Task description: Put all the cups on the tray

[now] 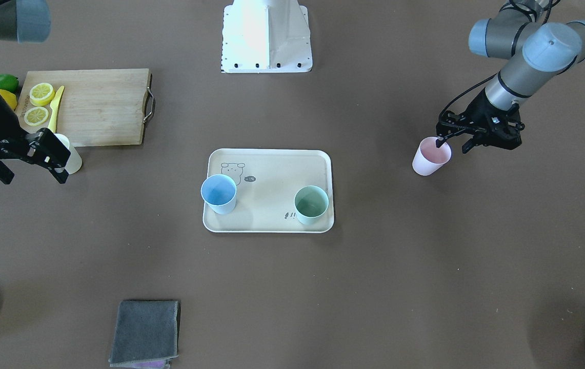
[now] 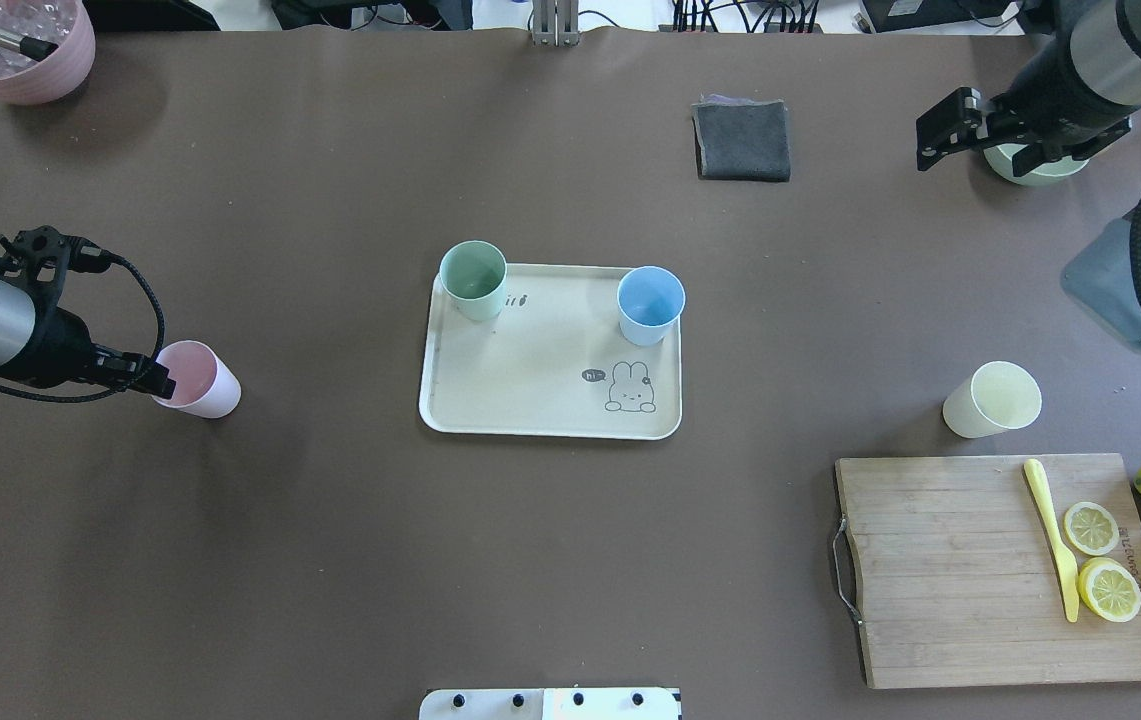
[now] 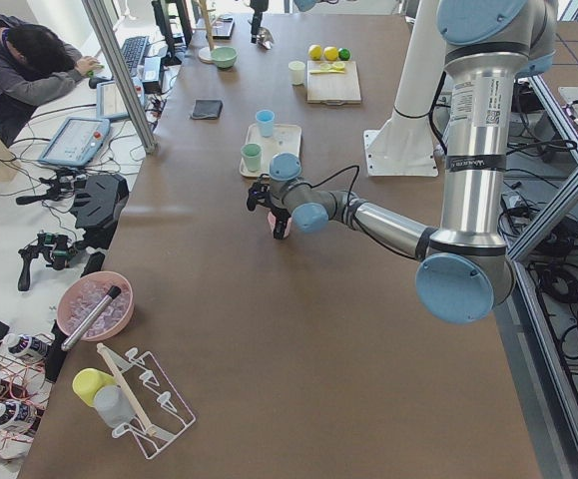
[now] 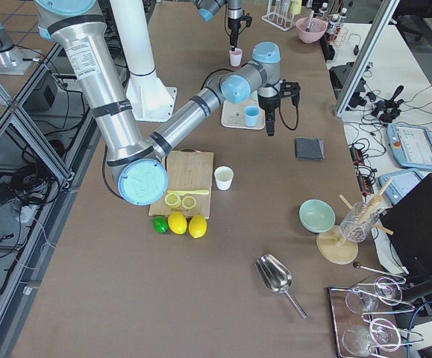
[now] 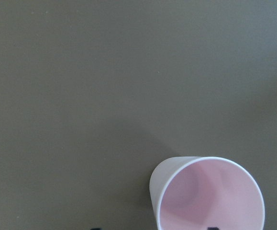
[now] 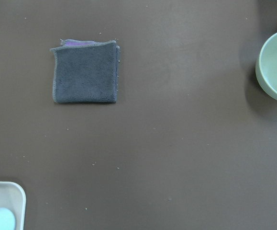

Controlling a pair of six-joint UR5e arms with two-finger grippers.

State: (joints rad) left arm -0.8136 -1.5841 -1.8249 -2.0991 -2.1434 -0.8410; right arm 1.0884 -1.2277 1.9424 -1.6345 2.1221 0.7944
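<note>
Two cups stand on the tray [image 2: 540,380] — the mint green cup [image 2: 473,281] at one far corner, the light blue cup [image 2: 650,304] by the other — leaving its middle and near rim bare. The pink cup [image 2: 198,378] sits well out on open table. The left gripper [image 1: 452,145] straddles its wall, one finger inside the rim, jaws spread, not clamped. The yellow cup [image 2: 992,400] stands just off the cutting board's [image 2: 950,570] edge. The right gripper [image 1: 32,171] hangs wide open, holding nothing.
</note>
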